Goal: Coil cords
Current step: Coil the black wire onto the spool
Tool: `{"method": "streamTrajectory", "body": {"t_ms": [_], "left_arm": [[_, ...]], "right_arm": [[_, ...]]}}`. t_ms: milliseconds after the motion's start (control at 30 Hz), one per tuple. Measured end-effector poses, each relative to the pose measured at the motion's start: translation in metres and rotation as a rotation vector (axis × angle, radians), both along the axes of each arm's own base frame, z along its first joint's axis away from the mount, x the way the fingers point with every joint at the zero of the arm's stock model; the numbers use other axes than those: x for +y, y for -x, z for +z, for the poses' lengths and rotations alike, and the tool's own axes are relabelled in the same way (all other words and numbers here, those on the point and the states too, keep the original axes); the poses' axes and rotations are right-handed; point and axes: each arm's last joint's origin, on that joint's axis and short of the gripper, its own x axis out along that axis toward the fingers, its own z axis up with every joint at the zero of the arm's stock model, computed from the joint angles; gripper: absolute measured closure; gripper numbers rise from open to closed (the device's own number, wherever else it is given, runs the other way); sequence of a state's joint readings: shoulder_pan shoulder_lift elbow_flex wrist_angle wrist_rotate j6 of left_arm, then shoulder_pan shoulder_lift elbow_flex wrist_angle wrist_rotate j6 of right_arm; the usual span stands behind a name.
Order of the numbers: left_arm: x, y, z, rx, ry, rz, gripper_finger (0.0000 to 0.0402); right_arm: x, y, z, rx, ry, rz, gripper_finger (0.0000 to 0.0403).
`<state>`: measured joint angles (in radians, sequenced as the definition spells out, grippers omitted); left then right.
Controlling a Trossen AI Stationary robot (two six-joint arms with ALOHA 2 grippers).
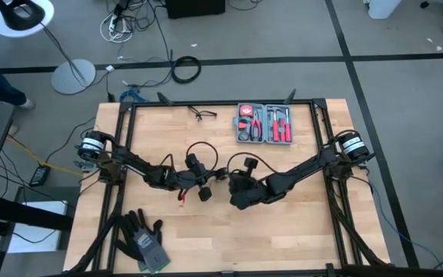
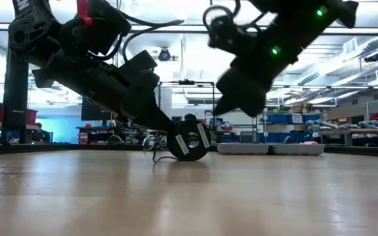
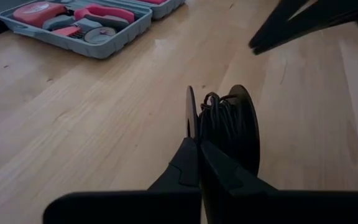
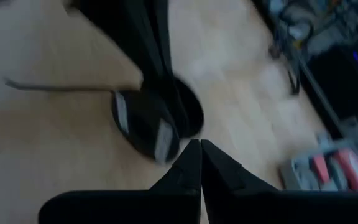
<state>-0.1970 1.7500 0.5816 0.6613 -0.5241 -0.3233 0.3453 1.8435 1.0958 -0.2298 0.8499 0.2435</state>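
Note:
A black spool (image 2: 189, 140) with pale labels stands on its edge mid-table, and thin black cord (image 3: 216, 118) is wound between its two discs. A short loose strand (image 2: 154, 156) drops from it to the table. My left gripper (image 3: 197, 143) is shut at the spool's rim, reaching in from the table's left (image 1: 198, 187). My right gripper (image 4: 199, 144) is shut and hangs above the table, just right of the spool (image 2: 219, 108), with nothing visible between its fingers. My left gripper meets the spool at the rim of its near disc (image 3: 189, 127), beside the wound cord. The fingers slant down from the table's left and seem to pinch that thin disc; their own tips hide the exact spot. The spool stands upright, its edge on the table.
A grey tool case (image 1: 264, 123) with red-handled tools lies at the far side. Dark gloves (image 1: 141, 238) lie near the front left corner. A small wire item (image 1: 202, 114) sits at the far edge, and a small red piece (image 1: 181, 197) is on my left arm.

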Motion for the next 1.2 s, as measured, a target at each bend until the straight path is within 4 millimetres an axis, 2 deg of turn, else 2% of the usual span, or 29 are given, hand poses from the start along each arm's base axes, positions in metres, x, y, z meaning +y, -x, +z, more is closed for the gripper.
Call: {"method": "streamTrajectory", "body": {"t_ms": [133, 267, 400, 567, 667, 867, 1100, 1200], "left_arm": [[-0.001, 0.000, 0.000, -0.002, 0.010, -0.015, 0.0401], [-0.001, -0.001, 0.000, -0.003, 0.020, -0.030, 0.0401], [-0.001, 0.000, 0.000, -0.003, 0.020, -0.030, 0.0402], [-0.001, -0.001, 0.000, -0.004, 0.019, -0.027, 0.0402], [-0.001, -0.001, 0.000, -0.004, 0.019, -0.025, 0.0402], [-0.001, -0.001, 0.001, -0.014, 0.020, -0.023, 0.0402], [0.000, -0.001, 0.001, -0.018, 0.014, -0.013, 0.0402], [0.000, -0.001, 0.001, -0.018, 0.014, -0.012, 0.0402]], "right_arm": [[-0.003, 0.008, -0.008, 0.024, -0.030, -0.059, 0.0403], [-0.004, 0.012, -0.016, 0.034, -0.063, -0.047, 0.0403], [0.004, 0.006, -0.018, 0.066, -0.188, 0.137, 0.0402], [0.006, -0.004, -0.016, -0.112, -0.318, 0.302, 0.0390], [0.003, -0.004, -0.017, -0.195, -0.323, 0.320, 0.0378], [0.003, -0.004, -0.021, -0.220, -0.329, 0.327, 0.0340], [0.008, -0.019, -0.053, -0.298, -0.304, 0.393, 0.0293], [0.010, -0.022, -0.053, -0.287, -0.256, 0.430, 0.0285]]}}
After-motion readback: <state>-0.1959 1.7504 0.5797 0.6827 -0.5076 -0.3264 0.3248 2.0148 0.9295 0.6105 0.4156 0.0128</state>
